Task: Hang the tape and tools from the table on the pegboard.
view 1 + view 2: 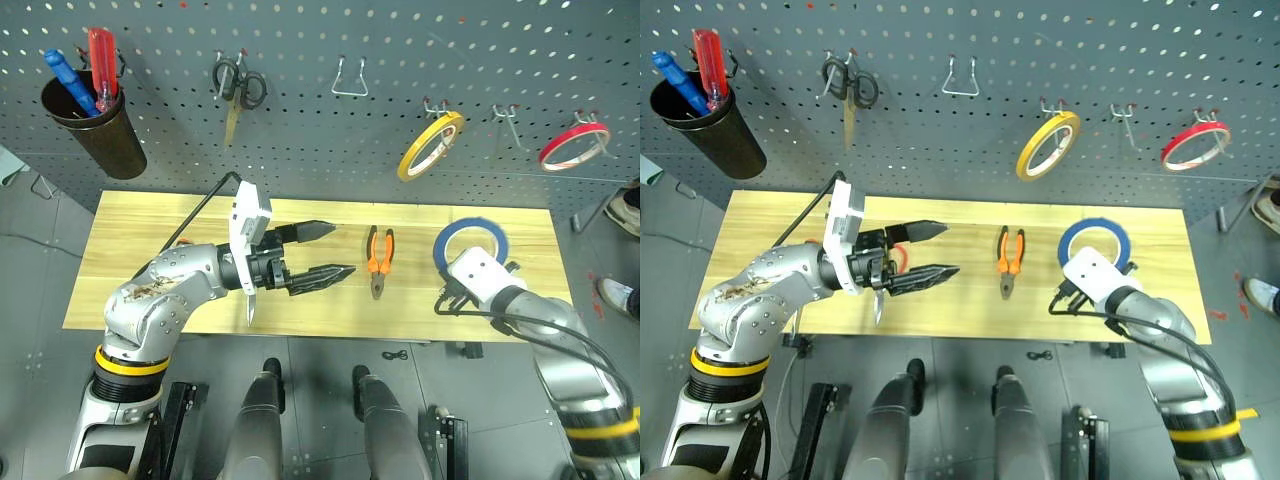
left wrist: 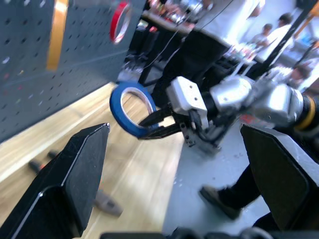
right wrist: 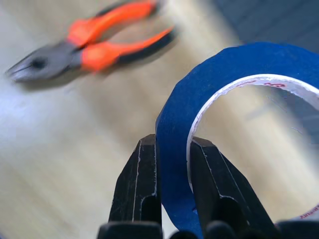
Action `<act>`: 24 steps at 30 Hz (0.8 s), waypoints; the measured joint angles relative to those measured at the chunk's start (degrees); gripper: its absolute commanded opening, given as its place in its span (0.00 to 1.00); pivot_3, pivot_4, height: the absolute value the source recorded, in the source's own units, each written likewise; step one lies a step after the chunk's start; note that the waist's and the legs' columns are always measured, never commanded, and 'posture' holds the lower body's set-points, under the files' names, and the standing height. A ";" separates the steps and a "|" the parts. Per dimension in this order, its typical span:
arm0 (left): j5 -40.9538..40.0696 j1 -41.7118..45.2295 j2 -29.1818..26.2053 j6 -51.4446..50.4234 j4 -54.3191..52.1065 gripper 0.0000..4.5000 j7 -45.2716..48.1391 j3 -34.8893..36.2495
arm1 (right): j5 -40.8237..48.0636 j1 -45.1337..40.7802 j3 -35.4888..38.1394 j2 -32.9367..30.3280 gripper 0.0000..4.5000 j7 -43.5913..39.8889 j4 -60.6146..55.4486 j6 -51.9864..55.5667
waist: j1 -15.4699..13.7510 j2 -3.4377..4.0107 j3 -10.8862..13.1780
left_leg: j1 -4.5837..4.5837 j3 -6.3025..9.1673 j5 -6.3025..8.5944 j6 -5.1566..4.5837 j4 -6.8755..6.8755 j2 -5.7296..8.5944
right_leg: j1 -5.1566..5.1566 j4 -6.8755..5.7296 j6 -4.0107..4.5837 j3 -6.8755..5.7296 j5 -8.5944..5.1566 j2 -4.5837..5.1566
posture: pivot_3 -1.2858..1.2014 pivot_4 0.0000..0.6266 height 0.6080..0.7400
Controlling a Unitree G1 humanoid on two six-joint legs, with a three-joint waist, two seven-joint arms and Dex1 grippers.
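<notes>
1. Blue tape roll (image 3: 234,124): pinched edge-on betw. the two black fingers of right gripper (image 3: 172,154), one finger inside the ring, one outside; roll stands upright, lifted clear of the wood table (image 1: 300,225) at its right end.
2. Left gripper (image 1: 325,250): jaws spread wide, holding nothing, hovering over table centre-left.
3. Orange-and-black pliers (image 1: 378,258): flat on table betw. the two grippers, not yet hung.
4. Step in hand (judged): carry tape to pegboard (image 1: 300,110).
5. Next move needs: raise roll, thread its hole over a free hook, e.g. the hook (image 1: 508,118) betw. yellow tape (image 1: 430,145) & red tape (image 1: 574,145); then release.
</notes>
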State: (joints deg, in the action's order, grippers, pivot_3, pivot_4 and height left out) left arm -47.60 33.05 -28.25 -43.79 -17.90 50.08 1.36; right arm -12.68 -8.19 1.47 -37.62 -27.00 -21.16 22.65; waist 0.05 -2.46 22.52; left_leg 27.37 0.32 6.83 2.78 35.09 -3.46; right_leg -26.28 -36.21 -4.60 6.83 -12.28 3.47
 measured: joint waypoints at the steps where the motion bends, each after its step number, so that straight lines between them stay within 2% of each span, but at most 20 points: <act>1: -1.38 1.19 0.72 -0.72 0.57 1.00 -0.52 0.72 | -1.07 0.06 -0.01 0.30 0.10 1.55 -1.14 -0.67 | 0.20 0.03 -0.57 | 0.00 0.01 -0.04 0.02 0.00 0.01 | 0.01 0.03 -0.02 -0.01 0.02 0.00 | 0.54 0.41 1.00; 6: -6.10 7.28 4.06 -1.44 3.69 1.00 -2.85 4.06 | -5.28 -3.72 -0.55 1.46 0.10 7.14 -2.77 -7.43 | 0.99 -0.08 -3.29 | -0.04 0.01 -0.28 -0.02 -0.03 0.03 | 0.11 0.14 -0.21 -0.03 0.13 0.00 | 0.54 0.35 1.00; 11: -6.09 7.85 5.93 0.05 6.56 1.00 -3.89 4.90 | -5.38 -10.53 -0.52 1.57 0.10 8.50 0.12 -12.28 | 0.98 -0.12 -4.93 | -0.09 0.01 -0.47 -0.09 -0.05 0.02 | 0.17 0.13 -0.15 -0.05 0.30 -0.02 | 0.54 0.32 1.00; 17: -6.01 7.73 6.42 0.89 6.46 1.00 -4.43 5.07 | -1.71 -16.71 0.26 4.29 0.10 7.48 9.49 -8.55 | 0.74 -0.32 -6.37 | -0.08 0.01 -0.54 -0.15 -0.09 0.02 | 0.20 0.17 0.15 -0.06 0.56 -0.01 | 0.54 0.31 1.00; 24: -6.39 6.92 5.56 1.02 5.82 1.00 -5.12 5.26 | 2.86 -18.81 1.56 6.06 0.10 6.59 14.85 -4.27 | 0.64 -0.29 -6.45 | -0.09 0.01 -0.56 -0.17 -0.07 0.02 | 0.20 0.12 0.18 -0.06 0.58 -0.01 | 0.55 0.31 1.00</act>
State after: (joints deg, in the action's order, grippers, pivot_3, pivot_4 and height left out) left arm -53.98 39.97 -22.69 -42.77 -12.07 44.96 6.62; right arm -9.82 -27.01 3.03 -31.56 -20.41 -6.31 18.38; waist 0.70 -2.75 16.06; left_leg 27.28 0.33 6.28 2.61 35.03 -3.44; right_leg -26.08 -36.09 -4.42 6.77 -11.70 3.45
